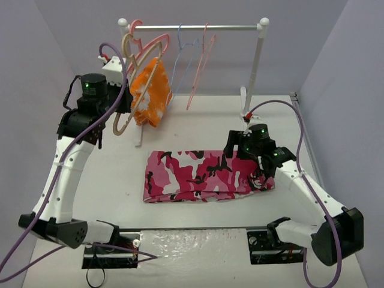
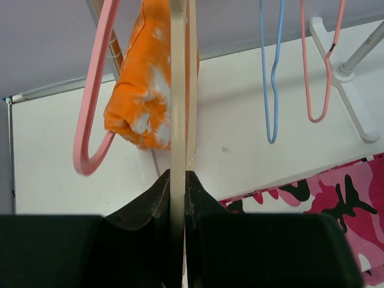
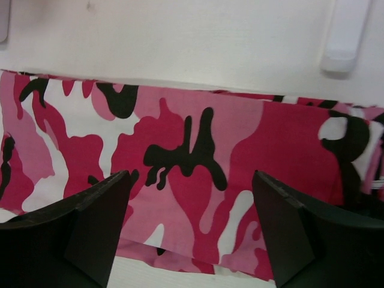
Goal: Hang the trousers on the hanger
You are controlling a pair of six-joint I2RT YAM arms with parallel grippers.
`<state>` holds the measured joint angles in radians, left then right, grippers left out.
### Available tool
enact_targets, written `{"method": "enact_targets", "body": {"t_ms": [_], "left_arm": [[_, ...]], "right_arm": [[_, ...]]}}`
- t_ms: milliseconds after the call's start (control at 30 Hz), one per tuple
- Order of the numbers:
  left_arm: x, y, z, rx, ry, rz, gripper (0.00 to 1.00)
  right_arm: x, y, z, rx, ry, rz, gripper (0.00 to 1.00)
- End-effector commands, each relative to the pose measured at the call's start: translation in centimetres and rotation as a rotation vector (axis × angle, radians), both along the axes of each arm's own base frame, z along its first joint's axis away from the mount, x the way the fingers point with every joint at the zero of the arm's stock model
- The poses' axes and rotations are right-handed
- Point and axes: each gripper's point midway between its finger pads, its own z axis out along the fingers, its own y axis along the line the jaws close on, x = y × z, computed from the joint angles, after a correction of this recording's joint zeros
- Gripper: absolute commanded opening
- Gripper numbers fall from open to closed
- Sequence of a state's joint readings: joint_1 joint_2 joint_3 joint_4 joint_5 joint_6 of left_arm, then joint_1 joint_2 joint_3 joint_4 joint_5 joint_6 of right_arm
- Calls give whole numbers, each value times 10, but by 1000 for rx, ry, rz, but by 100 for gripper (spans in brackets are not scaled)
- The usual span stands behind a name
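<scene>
The trousers, one pair in pink, red, white and black camouflage, lie folded in a long strip on the table, with the right gripper spread wide just above their right end. The beige hanger is at the left end of the rail, pinched in the left gripper. It is one of four hangers there, with a thick pink hanger, a blue wire hanger and a pink wire hanger, plus one orange-and-white cloth.

Bright, even light with soft shadows; glare on the table.
</scene>
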<state>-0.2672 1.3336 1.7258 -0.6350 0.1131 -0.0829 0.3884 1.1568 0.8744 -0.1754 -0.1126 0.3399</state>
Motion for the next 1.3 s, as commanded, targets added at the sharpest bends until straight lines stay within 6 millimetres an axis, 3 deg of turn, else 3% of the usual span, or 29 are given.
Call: {"method": "enact_targets", "body": {"t_ms": [0, 100, 233, 333, 433, 533, 667, 733, 867, 1000, 1267], "left_arm": [[-35, 9, 45, -85, -139, 23, 0], [-59, 14, 34, -94, -107, 24, 0], [-91, 21, 37, -103, -121, 18, 0], [-109, 26, 39, -107, -130, 15, 0], [-127, 31, 35, -120, -127, 25, 0], [-145, 35, 25, -133, -112, 29, 0], [-165, 37, 0, -121, -47, 13, 0], [-172, 40, -15, -111, -8, 20, 0], [-182, 44, -53, -110, 82, 51, 0], [-187, 42, -81, -148, 144, 68, 0], [-180, 31, -120, -208, 211, 70, 0]], "right_arm": [[13, 29, 0, 24, -51, 0, 71], [10, 58, -9, 24, -45, 42, 58], [9, 103, -25, 26, -30, 130, 46], [14, 136, -22, 34, -53, 193, 33], [15, 166, -32, 32, -54, 243, 20], [19, 179, -52, 18, -53, 224, 11], [25, 167, -92, -38, -16, 160, 1], [25, 152, -113, -80, 19, 133, 0], [27, 114, -138, -124, 76, 97, 0], [22, 76, -151, -181, 125, 63, 0], [21, 38, -150, -292, 142, 26, 0]]}}
